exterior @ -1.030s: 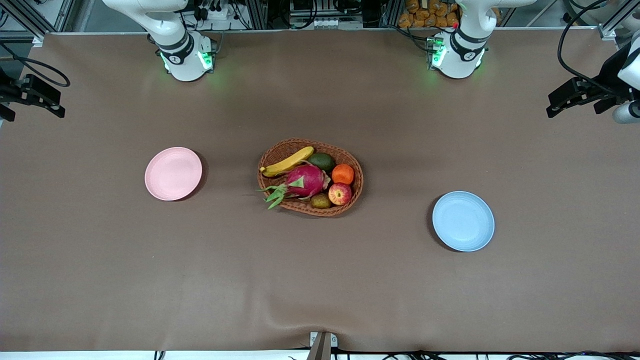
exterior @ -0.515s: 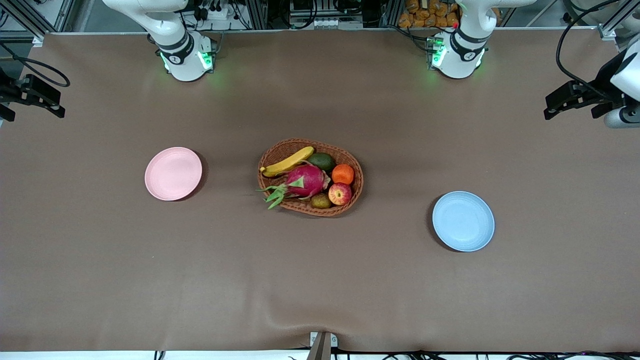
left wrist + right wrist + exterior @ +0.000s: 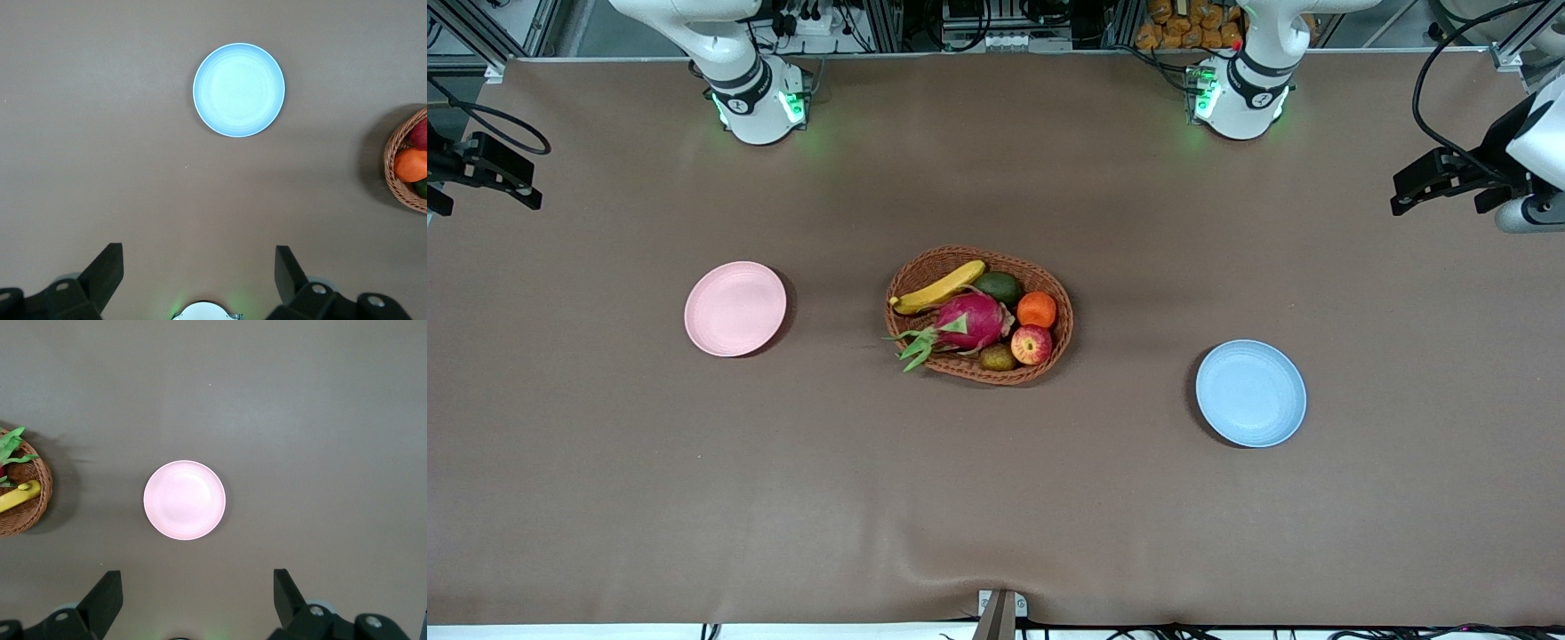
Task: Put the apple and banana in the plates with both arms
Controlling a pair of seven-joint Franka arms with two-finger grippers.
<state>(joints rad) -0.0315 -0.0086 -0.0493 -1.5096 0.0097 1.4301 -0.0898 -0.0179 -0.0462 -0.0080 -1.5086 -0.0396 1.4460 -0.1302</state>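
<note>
Two plates bare on the bench: pink plate [image 3: 735, 308] toward the right arm's end, blue plate [image 3: 1251, 393] toward the left arm's. Between them, apple [image 3: 1032, 345] and banana [image 3: 938, 287] in the woven basket [image 3: 1060, 307]. Left gripper [image 3: 199, 279] and right gripper [image 3: 197, 595] high above, jaws spread, holding nothing.

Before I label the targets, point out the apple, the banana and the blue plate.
apple [image 3: 1032, 345]: front view, middle of its red skin.
banana [image 3: 940, 287]: front view, middle of its yellow body.
blue plate [image 3: 239, 89]: left wrist view, its bare centre.
</note>
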